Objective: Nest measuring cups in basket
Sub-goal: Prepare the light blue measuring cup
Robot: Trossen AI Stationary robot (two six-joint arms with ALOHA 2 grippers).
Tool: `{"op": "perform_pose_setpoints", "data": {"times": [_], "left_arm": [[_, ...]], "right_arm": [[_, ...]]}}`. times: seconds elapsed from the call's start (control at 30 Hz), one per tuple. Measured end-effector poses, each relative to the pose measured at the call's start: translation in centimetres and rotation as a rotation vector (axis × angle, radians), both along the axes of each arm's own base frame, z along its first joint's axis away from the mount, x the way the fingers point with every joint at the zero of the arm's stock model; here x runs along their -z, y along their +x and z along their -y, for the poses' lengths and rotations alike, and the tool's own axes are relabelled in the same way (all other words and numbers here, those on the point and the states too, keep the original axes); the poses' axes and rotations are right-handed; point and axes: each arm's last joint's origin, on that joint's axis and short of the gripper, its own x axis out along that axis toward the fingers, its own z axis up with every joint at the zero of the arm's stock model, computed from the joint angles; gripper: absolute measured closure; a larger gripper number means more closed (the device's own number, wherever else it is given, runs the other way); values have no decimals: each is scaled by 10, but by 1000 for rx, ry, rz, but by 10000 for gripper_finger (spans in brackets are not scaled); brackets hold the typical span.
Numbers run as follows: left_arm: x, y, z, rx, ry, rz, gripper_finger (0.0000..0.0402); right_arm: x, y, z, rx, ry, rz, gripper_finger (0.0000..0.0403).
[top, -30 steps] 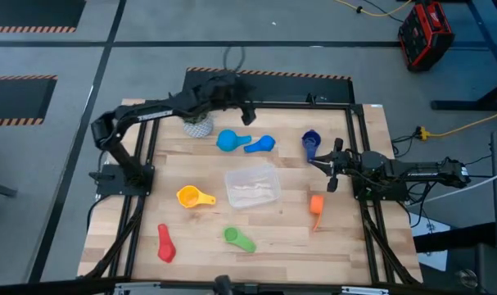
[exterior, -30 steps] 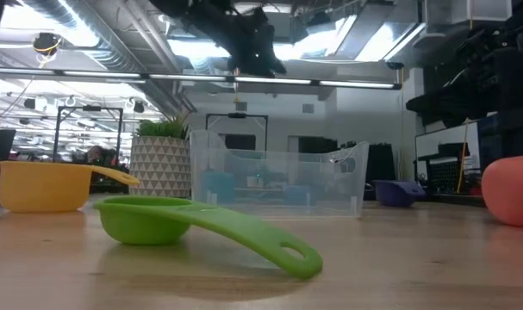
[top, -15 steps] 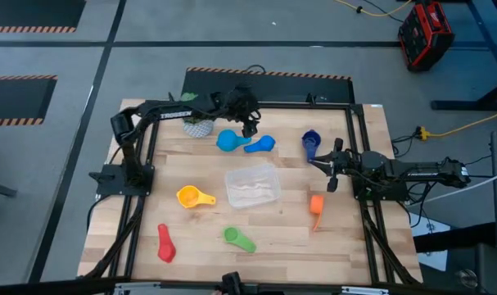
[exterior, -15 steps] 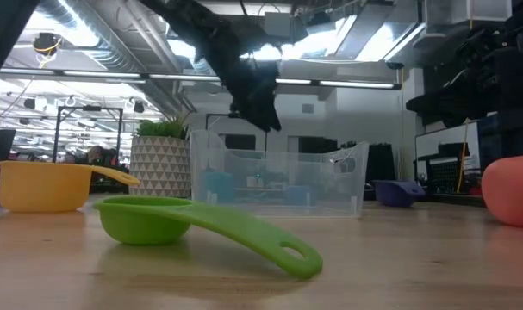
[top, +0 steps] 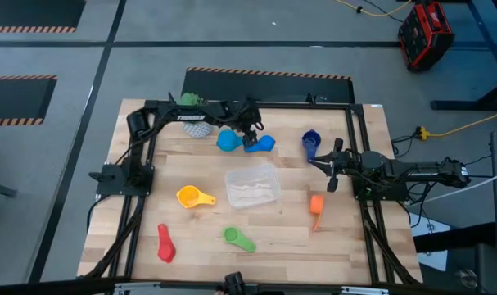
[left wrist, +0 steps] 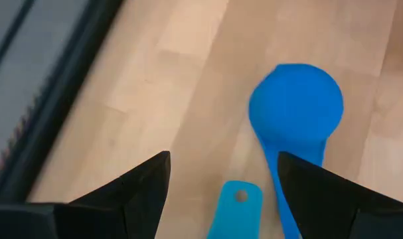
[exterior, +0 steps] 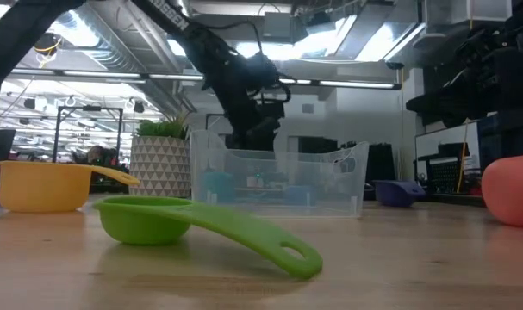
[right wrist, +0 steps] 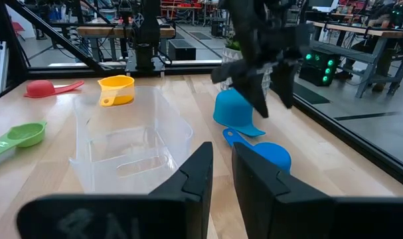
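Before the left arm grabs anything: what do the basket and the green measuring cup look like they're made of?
The basket looks like thin clear plastic, slightly frosted: the blue cups behind it show through its walls, and its rim catches light. The green measuring cup looks like moulded opaque plastic with a smooth, semi-gloss finish: uniform colour, soft highlights along the handle and a punched hole at the handle's end. Both are likely light and rigid.

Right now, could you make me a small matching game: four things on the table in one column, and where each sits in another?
Things:
1. red cup
2. orange cup
3. basket
4. left gripper

Places:
A. middle of the table
B. over the two light blue cups at the far edge
C. near left corner
D. right side, near the waiting right gripper

Pairs: 1-C, 2-D, 3-A, 4-B
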Motion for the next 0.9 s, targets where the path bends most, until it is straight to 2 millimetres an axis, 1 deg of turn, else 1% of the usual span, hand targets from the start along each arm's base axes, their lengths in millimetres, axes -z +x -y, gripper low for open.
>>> {"op": "perform_pose_setpoints", "data": {"times": [0.17,0.47,0.9], "left_arm": [[11,1,1,24,-53,-22,131],[11,0,1,24,-55,-26,131],[40,3,1,12,-60,-112,131]], "right_arm": [[0,0,0,0,0,0,340],[0,0,0,-1,0,0,340],[0,0,0,0,0,-2,340]]}}
